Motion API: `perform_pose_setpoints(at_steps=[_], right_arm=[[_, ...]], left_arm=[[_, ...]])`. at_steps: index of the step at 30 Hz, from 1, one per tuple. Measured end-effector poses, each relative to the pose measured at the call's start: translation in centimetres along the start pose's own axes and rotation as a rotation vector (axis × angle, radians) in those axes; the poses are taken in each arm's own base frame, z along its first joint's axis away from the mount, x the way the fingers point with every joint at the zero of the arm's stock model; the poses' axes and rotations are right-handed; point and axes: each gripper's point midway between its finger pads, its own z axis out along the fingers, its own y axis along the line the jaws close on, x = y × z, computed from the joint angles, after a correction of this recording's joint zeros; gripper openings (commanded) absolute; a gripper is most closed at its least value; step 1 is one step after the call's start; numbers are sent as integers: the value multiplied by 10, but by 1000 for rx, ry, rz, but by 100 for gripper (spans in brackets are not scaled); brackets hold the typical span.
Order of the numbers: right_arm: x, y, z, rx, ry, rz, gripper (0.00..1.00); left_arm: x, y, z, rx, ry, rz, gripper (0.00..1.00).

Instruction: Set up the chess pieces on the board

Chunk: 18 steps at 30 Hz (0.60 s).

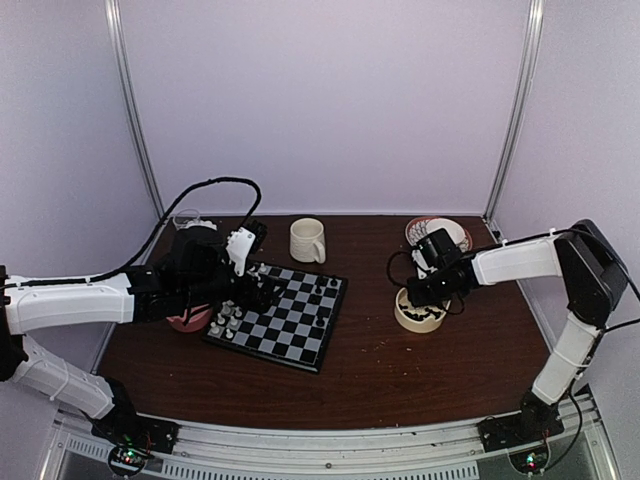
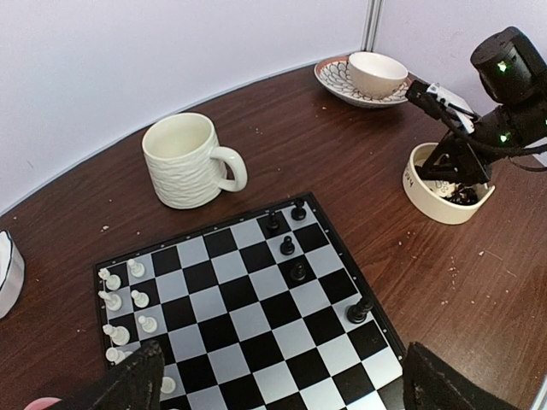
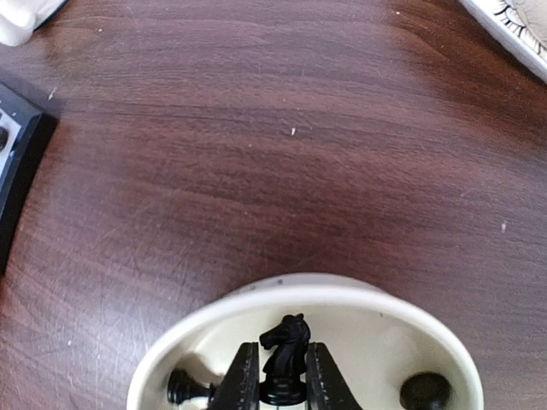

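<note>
A dark wooden surface [image 1: 400,380] is carrying a small chessboard, the board [image 1: 290,325], which is sitting left of centre and turned at an angle. A cream ribbed mug [image 1: 307,240] is standing at 12 o'clock from the board. A patterned saucer [image 2: 329,77] with a cup [image 2: 376,73] on it is sitting at 2 o'clock, and a cream bowl [image 1: 405,318] is sitting at 3 o'clock.

The left gripper [image 2: 282,384] is hovering over the board's near edge, its fingers spread wide and grasping nothing. The right gripper [image 3: 280,354] is reaching down into the cream bowl and clenching a black knight [image 3: 285,342] upright between its fingers.

The setup is looking partly done. Several white pieces [image 2: 111,299] are standing in two short rows along the board's 9 o'clock side. Only five black pieces [image 2: 287,246] are standing loosely toward the 2 o'clock side, not yet forming full rows. At least two more black pieces are waiting in the bowl, one [image 3: 184,389] at 9 o'clock from the knight and one [image 3: 425,391] at 3 o'clock. Most of both sets appears still to be placed.

No readable writing is showing. A small dark mark on the bowl's side is too small to make out.
</note>
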Motion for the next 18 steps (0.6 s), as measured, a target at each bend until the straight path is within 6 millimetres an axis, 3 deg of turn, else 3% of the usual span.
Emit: perform_pose_setpoints(at_steps=[4,8,13,18], right_arm=[[-1,7,-19,-22,-39,-33,7],[-10,27,-53,-72,-134,-94,6],[-17,64,-91,-166,-276,-206,6],[-4,114,-118,-298,-365,-356,6]], left_arm=[[0,-1,0,3,0,-5,97],[0,-3,0,15,1,-28,95],[-8,-9,-2,51,-7,-60,88],[-13,-23,-6,134,-4,-101,82]])
